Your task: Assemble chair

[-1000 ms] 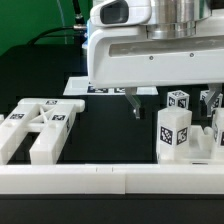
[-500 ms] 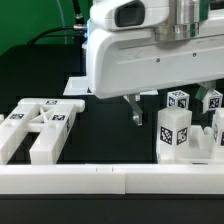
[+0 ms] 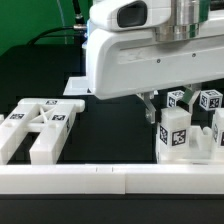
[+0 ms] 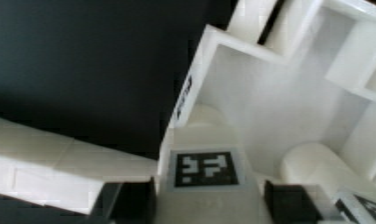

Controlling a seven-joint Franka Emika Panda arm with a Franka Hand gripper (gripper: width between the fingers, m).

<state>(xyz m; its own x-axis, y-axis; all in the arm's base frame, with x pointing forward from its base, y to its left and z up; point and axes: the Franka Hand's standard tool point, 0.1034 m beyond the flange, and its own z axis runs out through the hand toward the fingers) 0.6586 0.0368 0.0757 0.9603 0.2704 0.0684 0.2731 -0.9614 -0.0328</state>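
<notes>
On a black table point(image 3: 100, 135), the gripper point(image 3: 149, 106) hung, fingers closed on a tagged white chair part point(image 3: 176, 134).

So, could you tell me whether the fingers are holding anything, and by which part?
A tagged white chair part is held by its upper end: the fingers are closed on it, one on each side.

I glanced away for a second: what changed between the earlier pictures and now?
The gripper closed on the tagged white block. It now holds the block. The slotted frame stayed where it was, and the block turned a little in place.
</notes>
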